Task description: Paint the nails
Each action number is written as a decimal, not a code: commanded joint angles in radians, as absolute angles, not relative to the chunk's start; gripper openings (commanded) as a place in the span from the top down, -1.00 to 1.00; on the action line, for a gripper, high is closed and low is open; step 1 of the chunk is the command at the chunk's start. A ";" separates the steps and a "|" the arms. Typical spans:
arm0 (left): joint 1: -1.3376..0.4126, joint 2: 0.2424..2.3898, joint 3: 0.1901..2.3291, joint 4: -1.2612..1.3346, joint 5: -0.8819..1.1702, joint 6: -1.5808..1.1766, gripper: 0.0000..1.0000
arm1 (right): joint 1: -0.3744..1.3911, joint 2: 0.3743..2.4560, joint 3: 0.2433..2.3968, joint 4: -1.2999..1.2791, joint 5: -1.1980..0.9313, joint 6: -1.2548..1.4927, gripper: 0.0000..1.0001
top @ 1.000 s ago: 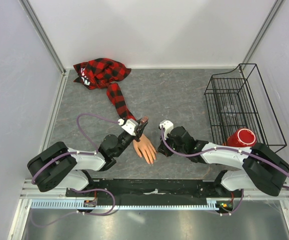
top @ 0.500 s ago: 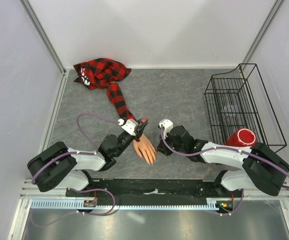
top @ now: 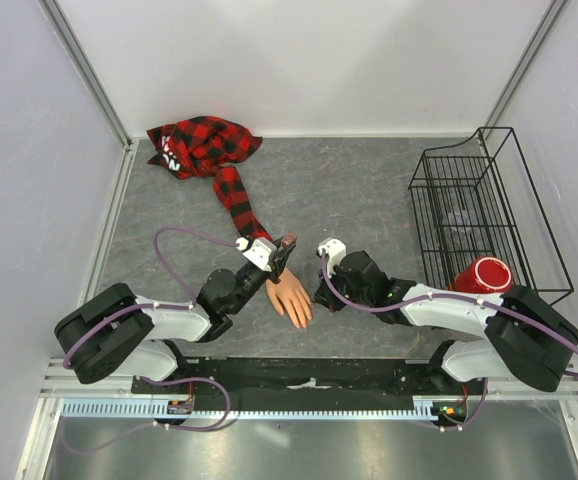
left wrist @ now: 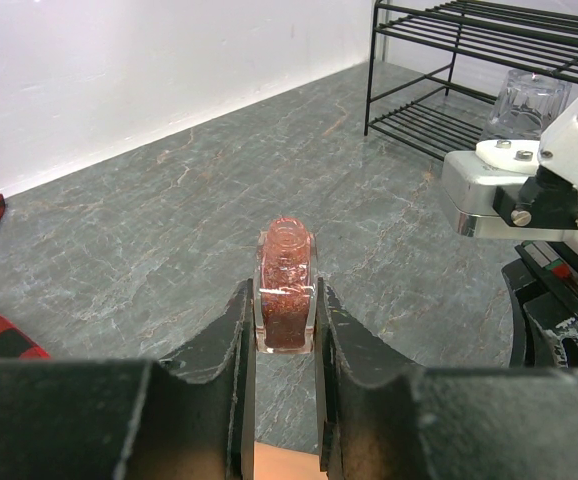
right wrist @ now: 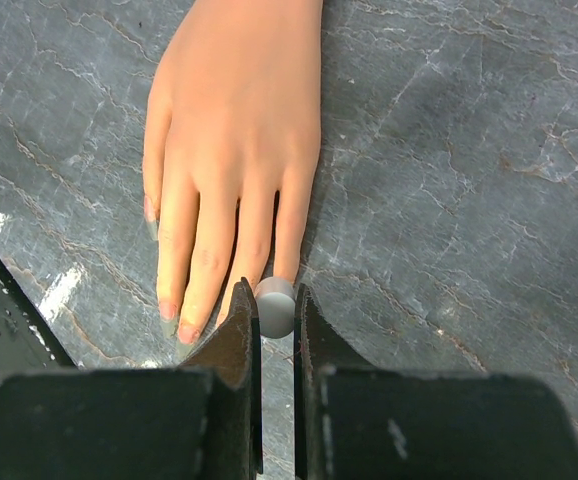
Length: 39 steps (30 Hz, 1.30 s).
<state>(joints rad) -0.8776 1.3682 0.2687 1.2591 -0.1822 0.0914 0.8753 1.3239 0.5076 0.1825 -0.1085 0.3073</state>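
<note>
Reddish bottle point(left wrist: 286, 290) in left fingers point(left wrist: 231, 345), pale cap point(right wrist: 275, 306) in right fingers point(right wrist: 239, 345), unmoved.

Dark fingers point(right wrist: 235, 350) on a white round cap point(right wrist: 275, 306), just beside mannequin hand's point(right wrist: 239, 130) nails point(right wrist: 184, 334).

Tally now: one peach mannequin hand point(top: 291, 295) with three nails point(right wrist: 167, 311) showing, one red-and-black plaid shirt point(top: 204, 145) far left, one black wire rack point(top: 484, 210) right, one red plastic cup point(top: 482, 274), one clear glass point(left wrist: 529, 100), one glittery reddish bottle point(left wrist: 286, 290), one white cap point(right wrist: 275, 305), two robot arms point(top: 159, 320) point(top: 449, 310).
</note>
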 commanded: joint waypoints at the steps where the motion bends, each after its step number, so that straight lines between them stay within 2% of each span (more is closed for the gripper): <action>1: -0.884 1.374 0.302 1.324 -0.198 0.130 0.97 | 0.879 1.301 0.505 0.183 -0.117 0.305 1.00; 18: -0.884 1.349 0.324 1.302 -0.193 0.091 0.97 | 0.879 1.175 0.534 0.085 -0.103 0.302 1.00; 21: -0.884 1.272 0.366 1.186 -0.170 0.043 0.96 | 0.880 1.113 0.581 0.003 -0.091 0.298 1.00; 26: -0.884 1.152 0.526 0.711 -0.106 -0.049 0.96 | 0.880 0.985 0.670 -0.175 -0.025 0.296 1.00; 29: -0.884 1.073 0.589 0.559 0.042 -0.110 0.96 | 0.879 0.911 0.724 -0.280 -0.005 0.298 1.00; 39: -0.884 0.781 0.666 0.171 0.208 -0.184 0.97 | 0.879 0.764 1.047 -0.673 0.136 0.265 1.00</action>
